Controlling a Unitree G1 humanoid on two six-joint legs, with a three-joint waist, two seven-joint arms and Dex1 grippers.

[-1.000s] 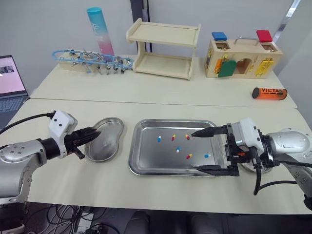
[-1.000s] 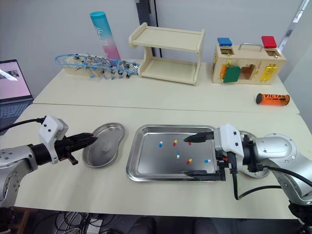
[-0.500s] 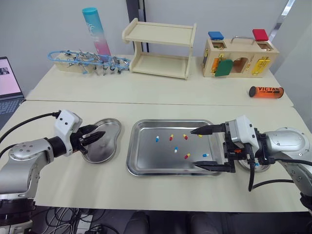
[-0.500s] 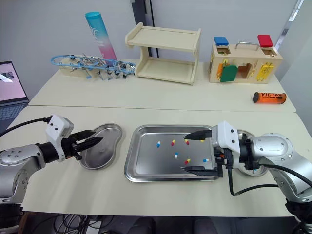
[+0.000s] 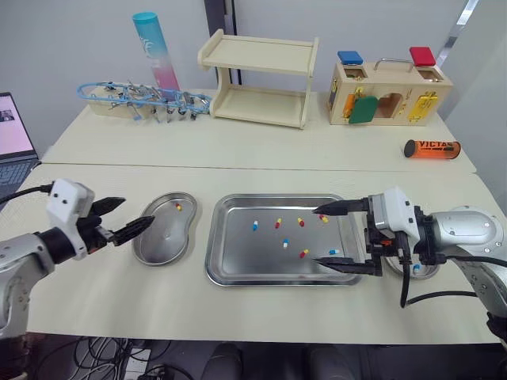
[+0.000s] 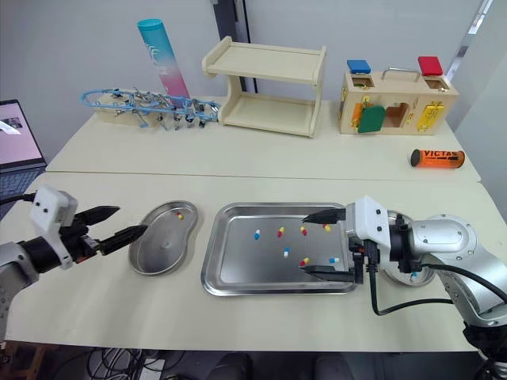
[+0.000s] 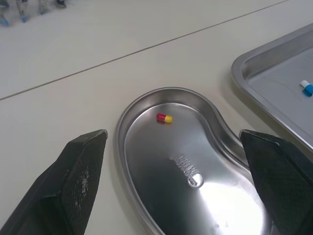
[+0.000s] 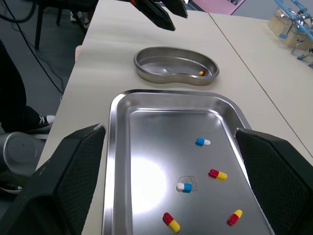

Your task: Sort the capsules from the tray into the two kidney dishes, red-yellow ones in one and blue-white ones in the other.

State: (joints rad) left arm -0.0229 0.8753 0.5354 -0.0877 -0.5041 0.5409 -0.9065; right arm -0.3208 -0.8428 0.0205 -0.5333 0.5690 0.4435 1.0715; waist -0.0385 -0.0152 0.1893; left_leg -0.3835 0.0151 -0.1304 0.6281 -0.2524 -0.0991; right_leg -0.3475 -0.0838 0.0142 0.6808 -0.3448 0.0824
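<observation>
Head view: tray [image 5: 245, 265] sits mid table [image 5: 261, 162] with seven capsules [image 5: 285, 243] loose in it, red-yellow and blue-white mixed. The left kidney dish [image 5: 158, 241] is just beside the tray's left edge, one red-yellow capsule [image 5: 178, 207] already in it. The right kidney dish [image 5: 424, 274] is at the tray's right edge, mostly hidden behind the right wrist, with what looks like a blue-white one inside. The right gripper [image 5: 315, 237] hangs over the tray's right end, fingers wide apart, nothing held. The nearest blue-white capsule [image 5: 333, 252] lies between its fingers, close to the nearer one, long axis roughly left-right. The left gripper [image 5: 136, 211] is off the tray, left of the left kidney dish, spread and empty. Left wrist view: spread fingers [image 7: 73, 171] frame the left kidney dish, the red-yellow capsule [image 7: 164, 118] near its far rim. Right wrist view: looks down the tray toward the left kidney dish, capsules ahead of the spread fingers [image 8: 73, 166]. Judgement: right arm clearly nearer; likely next pick is that blue-white capsule, which sits back of the fingertips, so retract a little, descend, then a short carry to the right kidney dish.
</observation>
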